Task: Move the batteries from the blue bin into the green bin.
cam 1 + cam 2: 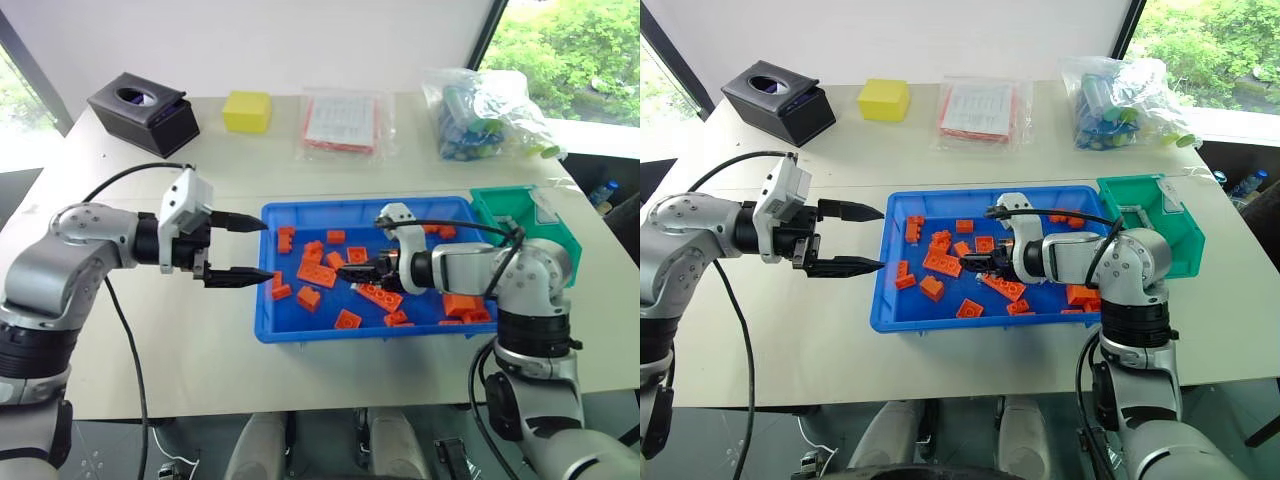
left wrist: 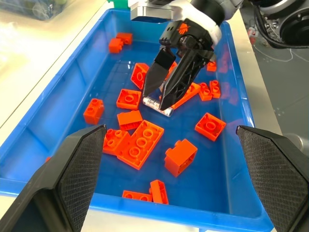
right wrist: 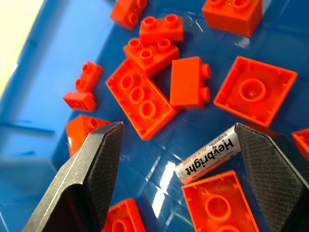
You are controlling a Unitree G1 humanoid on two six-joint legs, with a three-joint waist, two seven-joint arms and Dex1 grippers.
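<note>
1. Farther from the head camera: the right arm, bent in over the right rim of the blue bin [image 1: 262, 330], forearm lying across the tray's right half.
2. Right gripper [image 1: 356, 269] sits low over the tray floor near its middle, fingers pointing toward the robot's left and angled down. Jaws stand wide apart and hold nothing.
3. One battery [image 3: 208, 153] lies flat on the tray floor between the right gripper's fingers, close against one finger and well off the other. From the left wrist view the same battery [image 2: 158, 104] shows as a silver bar just under the fingertips.
4. Long axis: the battery lies crosswise to the fingers, nearly spanning the gap from one finger toward the other. Judgement: a squeeze now would press it end to end, a poor hold on a round slim thing; a wrist roll or a shift would likely serve better.
5. Crowding: orange bricks [image 3: 140, 97] lie near the battery on several sides, one [image 3: 217, 205] just beside its near end, a flat square one [image 3: 255, 91] beyond it. Risk of catching a brick with the battery.
6. Left gripper [image 1: 236, 248] hangs outside the tray's left wall, jaws open and empty, pointing in toward the tray. The left arm is plainly the nearer one.
7. Green bin [image 1: 510, 205] stands at the tray's far right corner, touching or just beside it; contents cannot be told.
8. No other battery can be made out among the bricks.
</note>
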